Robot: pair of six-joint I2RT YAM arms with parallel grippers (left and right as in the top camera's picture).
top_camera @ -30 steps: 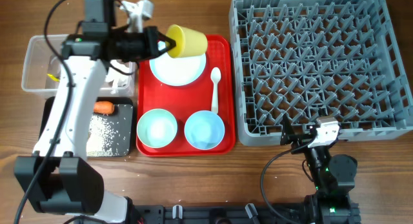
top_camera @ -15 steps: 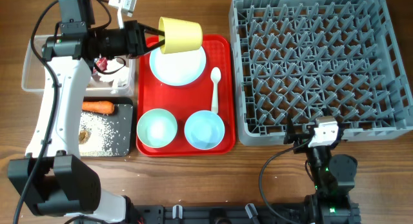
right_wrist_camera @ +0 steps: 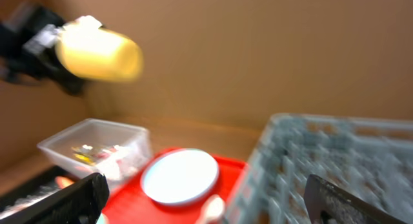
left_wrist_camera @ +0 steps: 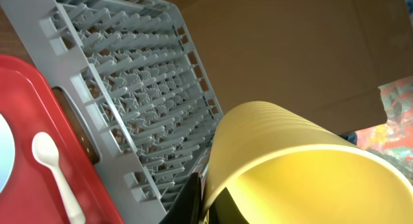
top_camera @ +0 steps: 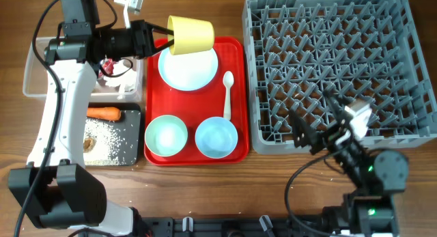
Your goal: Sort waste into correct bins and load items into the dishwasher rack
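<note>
— Where's the grey rack (top_camera: 338, 66)?
— Far right. The right gripper (top_camera: 319, 124) hangs over its near edge, jaws wide apart, holding nothing.
— And left of it?
— The red tray (top_camera: 235, 93), then the clear tub (top_camera: 34, 66) behind the black tray (top_camera: 134, 114).
— The dishes?
— On the red tray: plate (top_camera: 188, 73) at the back, two bowls (top_camera: 166, 136) in front, spoon (top_camera: 227, 93) to the right.
— The yellow cup (top_camera: 191, 35)?
— In the air above the plate, on its side, the left gripper (top_camera: 164, 40) clamped on its rim.
— Waste?
— A carrot (top_camera: 104, 113) and rice (top_camera: 113, 141) on the black tray.
</note>
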